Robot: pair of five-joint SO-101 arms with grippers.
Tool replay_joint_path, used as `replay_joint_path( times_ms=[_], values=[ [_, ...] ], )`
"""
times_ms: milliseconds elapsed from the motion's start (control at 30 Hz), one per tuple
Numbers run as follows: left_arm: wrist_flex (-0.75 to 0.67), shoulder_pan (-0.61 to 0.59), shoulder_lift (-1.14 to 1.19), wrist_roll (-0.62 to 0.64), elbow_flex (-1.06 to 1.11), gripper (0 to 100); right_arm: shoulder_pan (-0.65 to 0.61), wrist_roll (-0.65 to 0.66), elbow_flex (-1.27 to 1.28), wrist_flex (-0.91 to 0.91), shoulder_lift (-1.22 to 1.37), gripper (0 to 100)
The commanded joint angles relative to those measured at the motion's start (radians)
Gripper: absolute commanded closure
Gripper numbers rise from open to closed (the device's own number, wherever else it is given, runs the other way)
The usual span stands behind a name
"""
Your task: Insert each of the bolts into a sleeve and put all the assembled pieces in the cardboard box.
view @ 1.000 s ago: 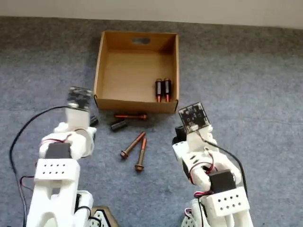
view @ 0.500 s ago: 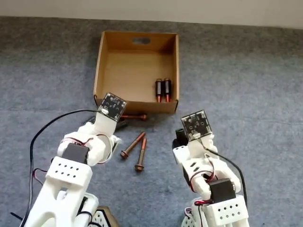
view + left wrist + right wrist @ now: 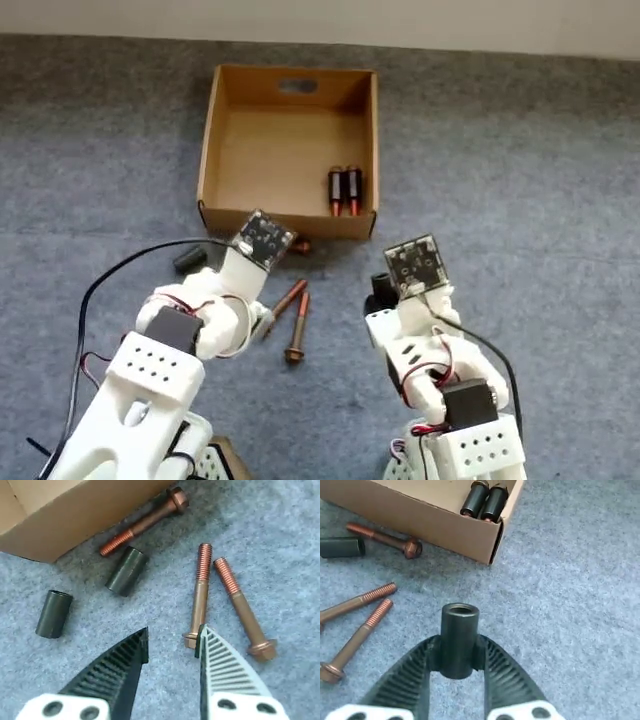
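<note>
My left gripper (image 3: 173,631) is open, hovering low over the head ends of two loose copper bolts (image 3: 198,595) (image 3: 244,609) on the carpet. Beyond them lie two black sleeves (image 3: 126,571) (image 3: 54,613) and a third bolt (image 3: 145,522) against the cardboard box (image 3: 75,510). My right gripper (image 3: 458,652) is shut on a black sleeve (image 3: 459,640), held upright off the carpet a little short of the box's near right corner (image 3: 492,540). Two assembled pieces (image 3: 344,190) lie side by side in the box (image 3: 290,150).
Grey carpet covers the table. In the high view one sleeve (image 3: 190,258) lies left of the left arm, and the two bolts (image 3: 290,312) sit between the arms. Open carpet stretches right of the box and the right arm.
The left arm has swung from the left side toward the middle, over the loose bolts, uncovering a sleeve on the left. The right arm has barely moved and keeps its sleeve.
</note>
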Motion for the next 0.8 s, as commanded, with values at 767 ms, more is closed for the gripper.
replay_joint_path(
  times_ms=[767],
  values=[
    [-0.077,0.074,0.46,-0.005,-0.191,83,-0.004,-0.011,-0.015,-0.001,-0.012,99.2]
  ],
)
